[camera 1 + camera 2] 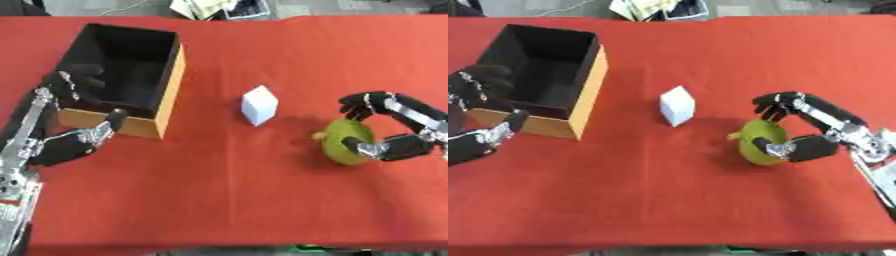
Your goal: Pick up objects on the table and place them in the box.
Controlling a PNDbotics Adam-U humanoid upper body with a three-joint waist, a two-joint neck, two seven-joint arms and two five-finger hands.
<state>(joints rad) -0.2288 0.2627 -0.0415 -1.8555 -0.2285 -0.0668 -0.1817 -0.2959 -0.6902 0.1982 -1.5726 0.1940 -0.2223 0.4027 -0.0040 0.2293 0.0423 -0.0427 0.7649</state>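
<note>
A green pear-shaped fruit (341,141) with an orange stub at its left lies on the red table at the right. My right hand (395,148) is curled round it, with fingers (366,103) over its far side and the thumb against its near side. A white block (260,104) stands alone in the middle. The open box (171,75), black inside with orange-brown walls, sits at the upper left. My left hand (61,147) is open at the box's near-left corner, fingers over its open inside and thumb at the front wall.
The red cloth (227,200) covers the whole table, with broad bare stretches in front and between the box and the block. Papers and a dark item (219,7) lie beyond the far edge.
</note>
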